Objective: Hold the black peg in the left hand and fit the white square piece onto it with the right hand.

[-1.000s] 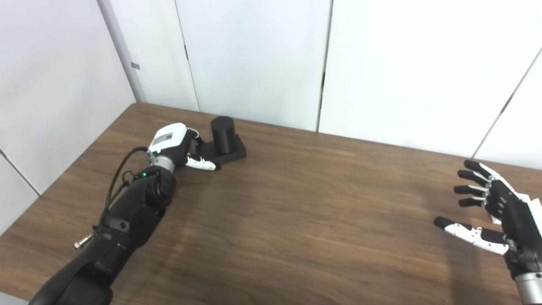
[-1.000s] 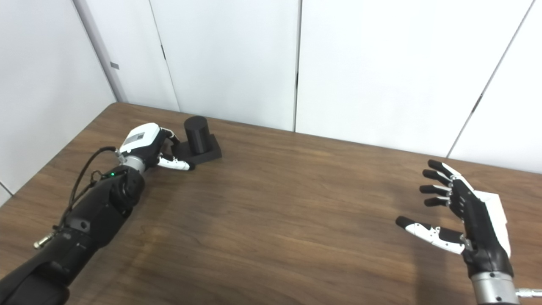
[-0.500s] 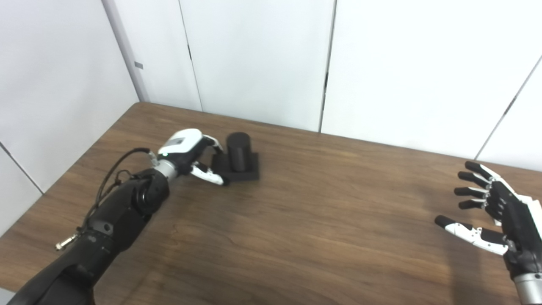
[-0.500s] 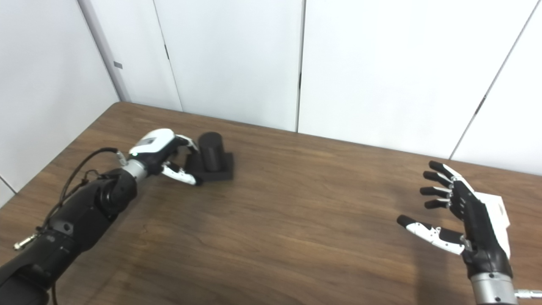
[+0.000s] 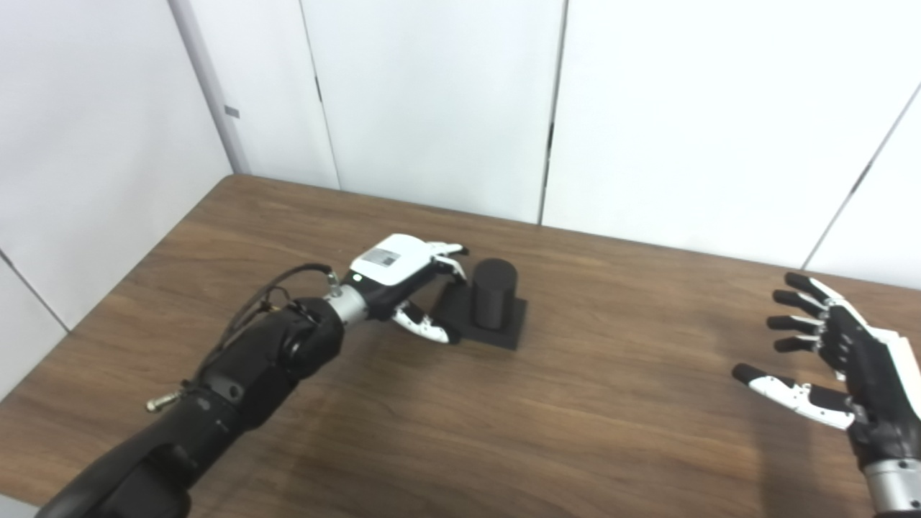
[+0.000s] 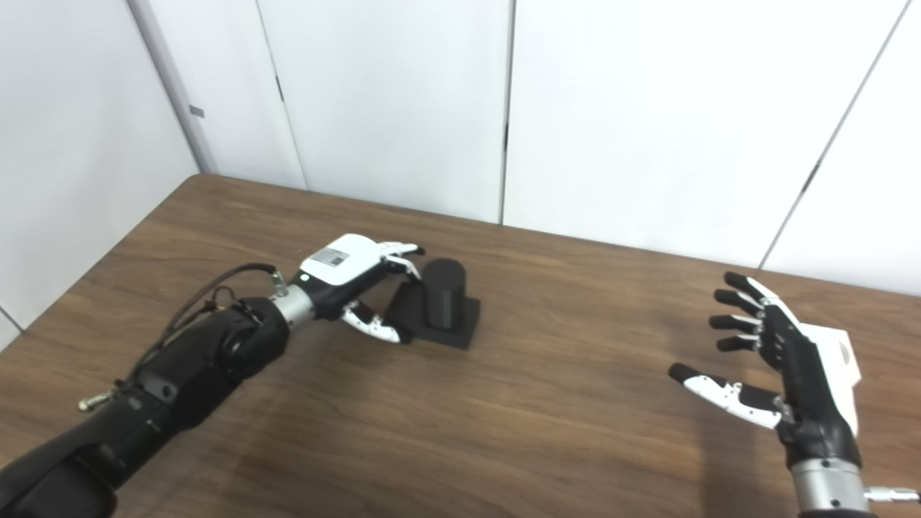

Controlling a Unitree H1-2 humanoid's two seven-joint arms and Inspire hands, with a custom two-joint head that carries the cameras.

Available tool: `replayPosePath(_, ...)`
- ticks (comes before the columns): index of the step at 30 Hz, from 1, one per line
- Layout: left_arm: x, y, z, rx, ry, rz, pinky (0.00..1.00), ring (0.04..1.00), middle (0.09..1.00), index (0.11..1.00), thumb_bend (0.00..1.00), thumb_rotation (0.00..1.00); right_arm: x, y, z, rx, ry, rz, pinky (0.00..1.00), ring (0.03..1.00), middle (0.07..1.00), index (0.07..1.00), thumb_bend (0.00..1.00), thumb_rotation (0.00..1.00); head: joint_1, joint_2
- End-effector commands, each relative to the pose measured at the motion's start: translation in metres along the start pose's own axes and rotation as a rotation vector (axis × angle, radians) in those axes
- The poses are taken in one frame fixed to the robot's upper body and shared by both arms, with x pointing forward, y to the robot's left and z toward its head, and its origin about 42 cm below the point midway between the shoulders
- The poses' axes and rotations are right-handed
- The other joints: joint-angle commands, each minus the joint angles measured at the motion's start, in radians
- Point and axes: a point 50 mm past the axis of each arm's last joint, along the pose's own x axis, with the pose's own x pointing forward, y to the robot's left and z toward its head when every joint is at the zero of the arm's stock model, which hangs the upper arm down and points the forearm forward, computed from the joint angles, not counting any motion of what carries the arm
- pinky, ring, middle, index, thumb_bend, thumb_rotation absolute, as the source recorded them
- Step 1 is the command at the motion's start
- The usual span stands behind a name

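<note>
Your left hand pinches the base edge of the black cylindrical peg on its square block, mid-table on the brown wood table. Your right hand hovers spread wide, holding nothing. Only the right eye view clearly shows the white square piece just behind it, perhaps touching.

Peg upright on its square black base, left of centre on the counter.
Your white square piece sits far right, mostly hidden.

Brown wood table; white panelled walls, possibly cupboard doors.
</note>
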Motion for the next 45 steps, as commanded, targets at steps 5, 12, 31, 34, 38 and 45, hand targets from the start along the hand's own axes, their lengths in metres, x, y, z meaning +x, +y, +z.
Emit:
replayPosePath(5,0.017,-0.049,0.05,0.087,-0.169,-0.206,0.82,0.912,0.963,0.679,0.91,0.23,0.012,-0.007,0.008,-0.016,-0.129,-0.035,0.58,0.691,0.777,0.833,0.6,0.0,-0.042,0.006)
replayPosePath(12,0.024,-0.064,0.074,0.076,-0.298,-0.261,0.83,0.917,0.959,0.666,0.91,0.26,0.013,-0.006,0.004,-0.032,-0.135,-0.044,0.57,0.682,0.772,0.825,0.61,0.1,-0.1,0.014)
replayPosePath(31,0.021,-0.076,0.095,0.248,-0.44,-0.394,0.83,0.927,0.945,0.643,0.96,0.25,0.027,-0.026,0.01,-0.107,-0.191,-0.042,0.56,0.67,0.769,0.813,0.67,0.12,-0.281,0.013)
replayPosePath(34,0.019,-0.078,0.092,0.242,-0.447,-0.385,0.82,0.92,0.94,0.636,0.96,0.26,0.032,-0.042,0.015,-0.165,-0.197,-0.039,0.58,0.672,0.772,0.8,0.71,0.12,-0.304,0.006)
replayPosePath(38,0.014,-0.078,0.088,0.24,-0.446,-0.387,0.82,0.925,0.944,0.639,0.95,0.26,0.038,-0.068,0.031,-0.288,-0.195,-0.018,0.6,0.694,0.796,0.8,0.71,0.14,-0.366,-0.018)
replayPosePath(45,0.004,-0.083,0.078,0.223,-0.447,-0.356,0.78,0.9,0.92,0.621,0.94,0.26,0.051,-0.106,0.067,-0.64,-0.145,0.095,0.59,0.717,0.78,0.794,0.76,0.17,-0.481,-0.069)
